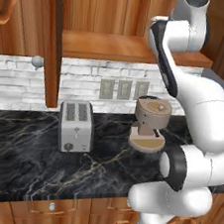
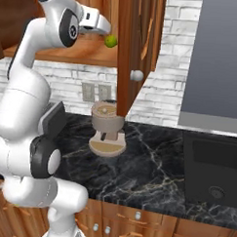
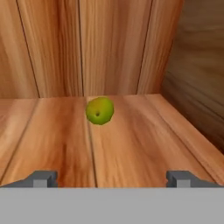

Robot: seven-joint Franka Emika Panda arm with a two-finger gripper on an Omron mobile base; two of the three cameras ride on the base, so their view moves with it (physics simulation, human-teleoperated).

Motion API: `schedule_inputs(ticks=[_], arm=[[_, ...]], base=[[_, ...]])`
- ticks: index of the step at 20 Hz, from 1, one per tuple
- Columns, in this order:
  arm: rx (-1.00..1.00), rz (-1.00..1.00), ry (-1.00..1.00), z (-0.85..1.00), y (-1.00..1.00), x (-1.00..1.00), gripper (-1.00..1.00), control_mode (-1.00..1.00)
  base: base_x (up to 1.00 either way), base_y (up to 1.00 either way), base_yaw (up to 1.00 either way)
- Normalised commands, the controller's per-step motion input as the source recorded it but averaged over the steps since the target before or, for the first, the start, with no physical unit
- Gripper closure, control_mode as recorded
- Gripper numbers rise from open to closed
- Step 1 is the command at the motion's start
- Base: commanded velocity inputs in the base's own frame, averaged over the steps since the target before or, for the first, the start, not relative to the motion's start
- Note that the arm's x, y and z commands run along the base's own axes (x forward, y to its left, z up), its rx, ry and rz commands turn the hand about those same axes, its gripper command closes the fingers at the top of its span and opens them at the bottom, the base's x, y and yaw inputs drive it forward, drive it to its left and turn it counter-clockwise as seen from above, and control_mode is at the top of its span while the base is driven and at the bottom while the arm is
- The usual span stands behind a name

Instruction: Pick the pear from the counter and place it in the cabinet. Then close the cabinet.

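Note:
The pear, small and yellow-green, lies on the wooden shelf inside the cabinet, near the back wall. It sits apart from my fingers. My gripper is open just in front of it, with nothing between the two grey fingertips. In the right base view the pear lies on the shelf just beyond my gripper, beside the open cabinet door. The other door also stands open, left of the cabinet shelf. The counter lies below.
A silver toaster and a tan coffee machine stand on the counter under the cabinet. The right door's round knob hangs above the coffee machine. A dark appliance sits at the counter's right end.

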Motion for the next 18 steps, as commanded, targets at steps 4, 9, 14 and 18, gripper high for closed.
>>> schedule_inputs(ticks=[4, 9, 14, 18], arm=[[0.02, 0.00, 0.00, 0.00, 0.00, -1.00, -1.00, -1.00], [0.06, -0.02, 0.00, 0.00, 0.00, -1.00, -1.00, -1.00], [0.14, -0.09, 0.00, 0.00, 0.00, -1.00, -1.00, -1.00], [0.13, -0.12, 0.00, 0.00, -0.04, -1.00, -1.00, -1.00]], base=[[0.00, 0.00, 0.00], [0.00, 0.00, 0.00], [0.00, 0.00, 0.00], [0.00, 0.00, 0.00]])
